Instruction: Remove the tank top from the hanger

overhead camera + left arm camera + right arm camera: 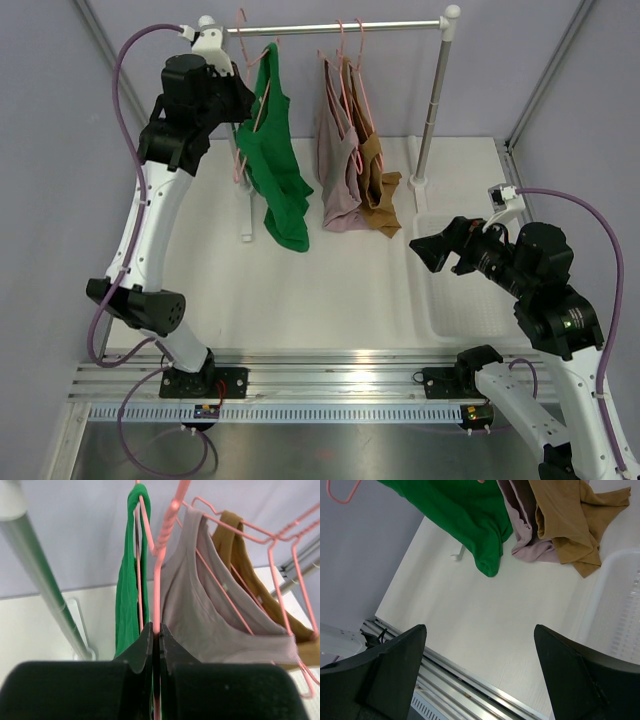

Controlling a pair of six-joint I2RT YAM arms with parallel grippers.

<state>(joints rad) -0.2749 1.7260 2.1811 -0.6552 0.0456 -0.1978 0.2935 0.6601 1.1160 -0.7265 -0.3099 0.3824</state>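
The left gripper (156, 630) pinches the pink hanger (156, 590), the right gripper (477, 630) is wide open, and the soft, green top (127, 595) looks easiest to grab by its strap.

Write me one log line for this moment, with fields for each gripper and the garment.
phase: hanger grasped | left gripper: shut on pink hanger | green tank top: not yet removed | right gripper: open, empty

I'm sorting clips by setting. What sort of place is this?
Probably a robotics lab cell: plain walls box in a white table, a clothes rack holds a green tank top on a pink hanger, and the left arm is bolted to an aluminium rail.
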